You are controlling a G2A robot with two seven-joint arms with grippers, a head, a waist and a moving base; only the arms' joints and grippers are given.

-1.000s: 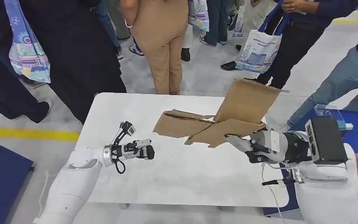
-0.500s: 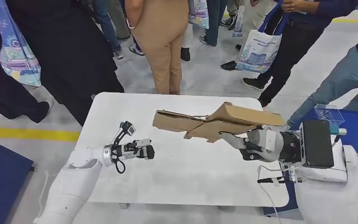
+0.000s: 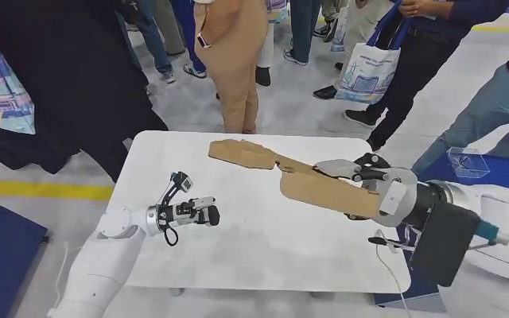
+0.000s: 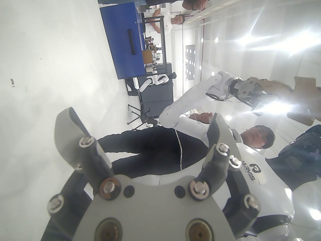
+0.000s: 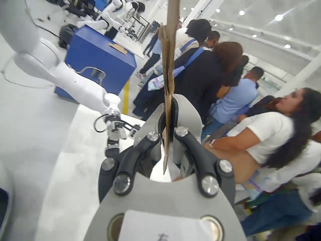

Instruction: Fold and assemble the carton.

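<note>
Carton [image 3: 318, 188], a flat cardboard blank with no box shape yet, is held off the desk [image 3: 238, 254]. It runs from above the middle of the far edge to near the right edge.

On the left, the left gripper [image 3: 208, 215] hovers over the desk's left half, about midway between the near and far edges. It is where it was a second ago. Its fingers [image 4: 75, 126] are spread wide with nothing between them.

The blank has changed most. A second ago one large flap stood up toward the far right corner and the sheet hung in a crossed, half-open shape. Now the flap has swung down, and the cardboard reads as one long, nearly level strip.

On the right, the right gripper [image 3: 343, 176] has rolled over with the sheet. Its fingers [image 5: 186, 116] are clenched on the blank's right end, and the right wrist view shows the cardboard [image 5: 168, 51] edge-on between them.

The turn seems to have flattened the blank rather than folded it, so assembly looks barely begun. The free left gripper is well apart from the blank's left tip. It probably has to close that gap before any panel can be creased against a second hold.
</note>
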